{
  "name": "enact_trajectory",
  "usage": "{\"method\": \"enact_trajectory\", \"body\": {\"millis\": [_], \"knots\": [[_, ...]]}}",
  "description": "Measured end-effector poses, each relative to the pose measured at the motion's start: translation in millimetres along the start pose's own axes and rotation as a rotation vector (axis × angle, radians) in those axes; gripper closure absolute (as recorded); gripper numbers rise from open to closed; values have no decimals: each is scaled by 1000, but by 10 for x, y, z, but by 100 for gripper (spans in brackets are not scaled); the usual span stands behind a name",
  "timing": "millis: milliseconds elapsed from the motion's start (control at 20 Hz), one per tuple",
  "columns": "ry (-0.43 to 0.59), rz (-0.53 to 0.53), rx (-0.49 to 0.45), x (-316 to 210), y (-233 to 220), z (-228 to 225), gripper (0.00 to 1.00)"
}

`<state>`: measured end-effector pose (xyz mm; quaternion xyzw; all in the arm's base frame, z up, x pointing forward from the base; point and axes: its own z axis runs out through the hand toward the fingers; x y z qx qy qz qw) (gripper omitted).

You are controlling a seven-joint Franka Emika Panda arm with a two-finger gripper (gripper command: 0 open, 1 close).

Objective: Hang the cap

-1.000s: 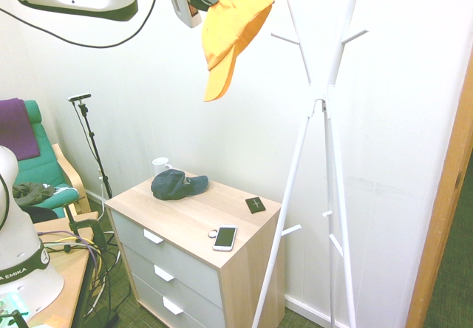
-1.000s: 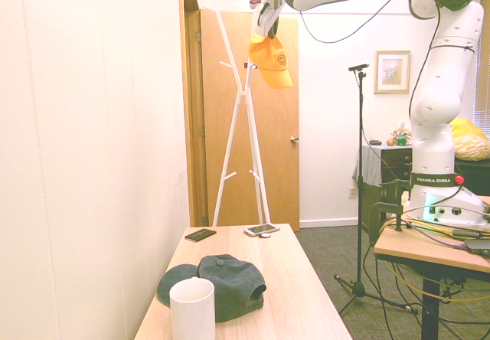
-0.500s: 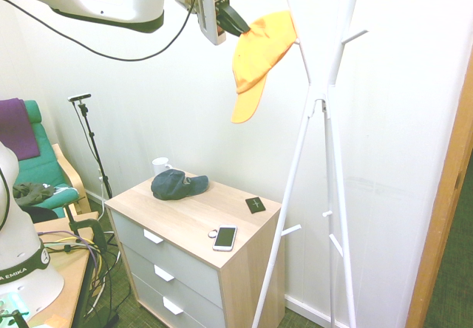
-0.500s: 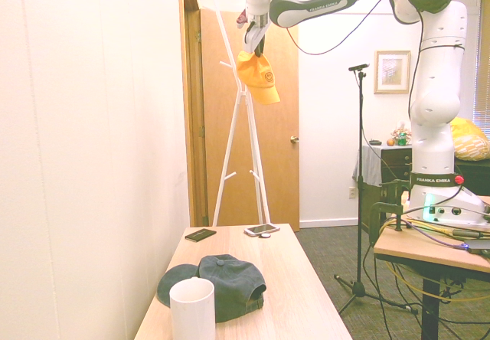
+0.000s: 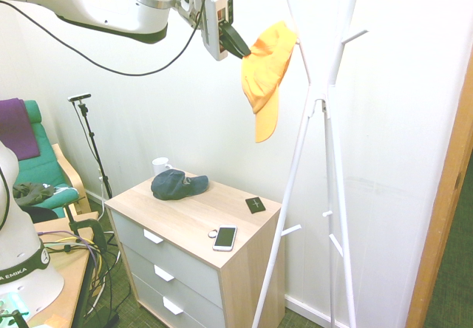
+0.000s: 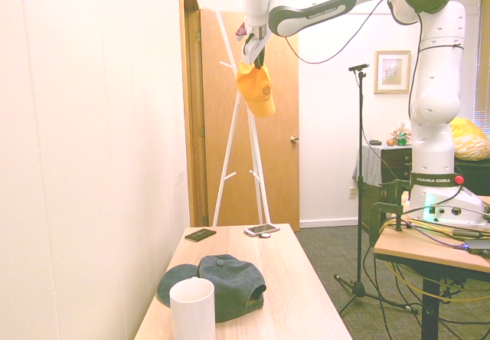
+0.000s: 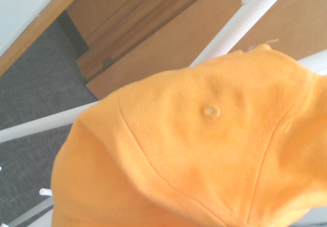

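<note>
Yellow cap (image 5: 264,73) w/ smiley emblem on front, pinched in gripper (image 5: 247,53), brim down, up by white coat rack (image 5: 318,95), not clearly on a peg. Arm (image 6: 433,180) base reads "FRANKA EMIKA". Navy cap (image 6: 228,286) on dresser (image 5: 192,221) next to white mug (image 6: 193,309); phone (image 5: 225,238) & dark booklet (image 5: 255,205) there too, text n/legible.

A wooden door (image 6: 283,164) stands behind gray carpet (image 6: 318,252).
</note>
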<state>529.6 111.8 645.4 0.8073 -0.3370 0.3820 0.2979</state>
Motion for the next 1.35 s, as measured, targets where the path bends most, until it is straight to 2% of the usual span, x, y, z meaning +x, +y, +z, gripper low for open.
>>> {"method": "enact_trajectory", "body": {"millis": [500, 650, 850, 1200, 1350], "knots": [[-3, 3, 6, 5, 0, 7, 0], [-59, 31, 53, 23, -8, -51, 0], [-245, 62, 167, 161, 48, -186, 0], [-618, 26, 350, 144, 9, -139, 0], [-680, 19, 379, 134, -56, -63, 0]]}}
